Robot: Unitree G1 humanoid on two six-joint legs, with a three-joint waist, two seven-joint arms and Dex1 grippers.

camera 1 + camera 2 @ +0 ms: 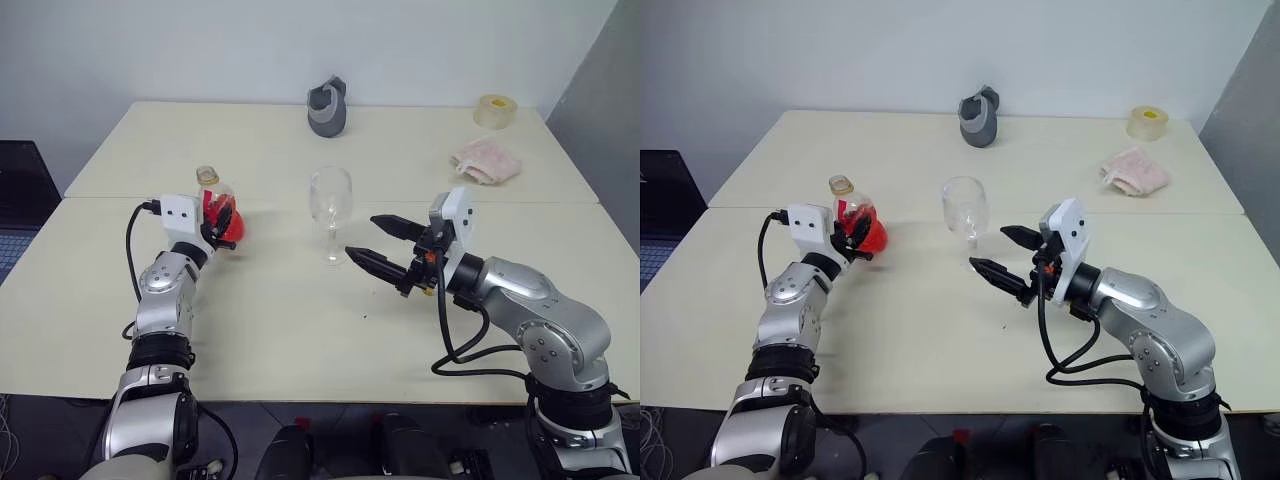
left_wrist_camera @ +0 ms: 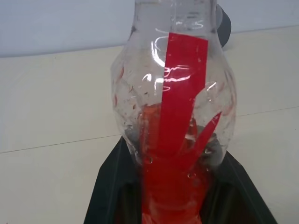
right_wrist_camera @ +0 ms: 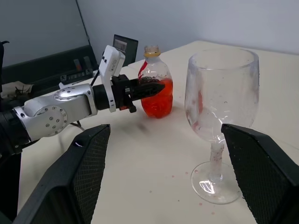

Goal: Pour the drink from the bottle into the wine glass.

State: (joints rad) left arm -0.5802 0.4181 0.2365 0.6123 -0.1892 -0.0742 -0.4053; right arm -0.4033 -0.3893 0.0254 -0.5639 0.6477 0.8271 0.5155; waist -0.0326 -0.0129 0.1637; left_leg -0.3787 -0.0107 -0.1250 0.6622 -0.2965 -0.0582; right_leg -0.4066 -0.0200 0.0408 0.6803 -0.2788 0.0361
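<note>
A wide cream table [image 1: 300,330] fills the scene, made of two tops pushed together, with a plain pale wall behind it. At the far edge sit things that play no part here: a grey cup-like object [image 1: 328,108], a roll of tape [image 1: 494,111] and a crumpled pink cloth [image 1: 485,159]. On the robot's right, the right gripper [image 1: 382,245] is held level just beside the wine glass [image 1: 331,199], its two black fingers spread wide on either side of the stem's height and holding nothing. The wine glass stands upright near the middle of the table, apart from the bottle; it holds no pool of liquid, though the right wrist view shows faint pink specks on its bowl and foot. On the robot's left, the left gripper [image 1: 224,222] is closed around the lower body of the bottle [image 1: 219,207], which stands upright on the table with a yellow ring at its open neck. The drink [image 3: 157,100], a clear red liquid, fills only the lower part of the bottle. Judging by this, the task is at its start: the bottle is gripped but not yet lifted. Left to do are carrying the bottle to the glass, tilting it over the rim, and pouring.
</note>
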